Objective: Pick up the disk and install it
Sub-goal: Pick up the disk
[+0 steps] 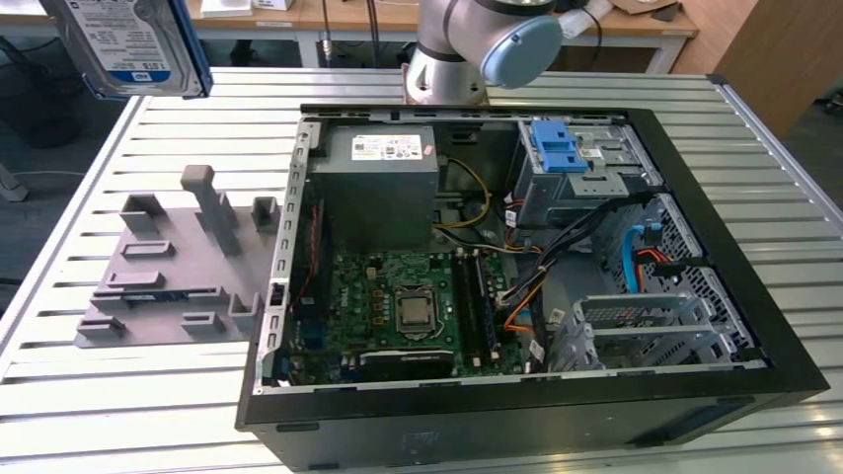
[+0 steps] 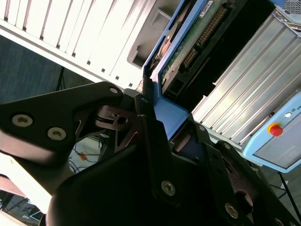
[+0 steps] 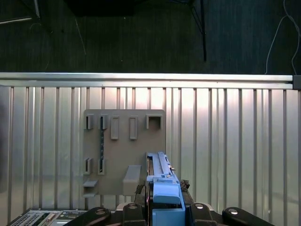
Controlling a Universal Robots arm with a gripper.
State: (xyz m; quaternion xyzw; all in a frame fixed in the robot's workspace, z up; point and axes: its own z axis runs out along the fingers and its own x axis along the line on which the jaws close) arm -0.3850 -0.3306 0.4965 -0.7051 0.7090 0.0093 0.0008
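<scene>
The tool clamps the disk (blue-framed) aloft; open case holds motherboard.

Arm high aloft, end effector clamped tight on the disk.

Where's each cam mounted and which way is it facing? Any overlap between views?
Exterior view: off the arm, high over the table, looking down into the open computer case; arm base shows beyond it, disk near the lens.
First wrist view: on the wrist, looking past the gripper and edge-on disk down at the grey fixture plate.
Second wrist view: on the wrist, looking along the fingers clamped on the disk's blue carrier.
Shared: disk in all three; fixture plate in exterior and first wrist views.
</scene>
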